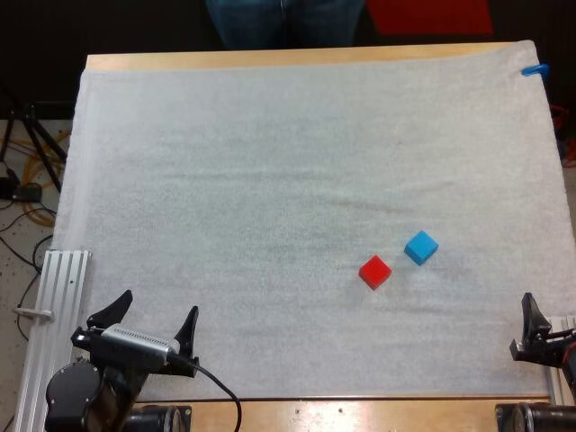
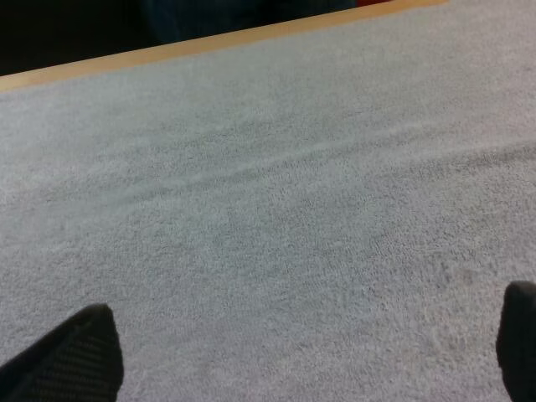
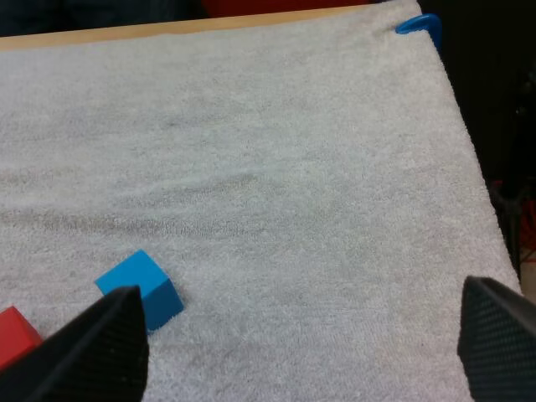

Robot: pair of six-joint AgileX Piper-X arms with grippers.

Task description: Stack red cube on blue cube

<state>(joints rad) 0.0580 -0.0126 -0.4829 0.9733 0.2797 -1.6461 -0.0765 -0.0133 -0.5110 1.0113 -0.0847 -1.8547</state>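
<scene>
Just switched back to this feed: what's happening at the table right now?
Nothing is being handled. The red cube and the blue cube lie close together but apart on the white mat, toward its right side, so the stacking is not yet done. The left gripper and the right gripper are both open and empty at the mat's near edge. A person stands at the far side.

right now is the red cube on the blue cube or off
Off: the red cube lies on the white mat beside the blue cube, a gap between them.
</scene>
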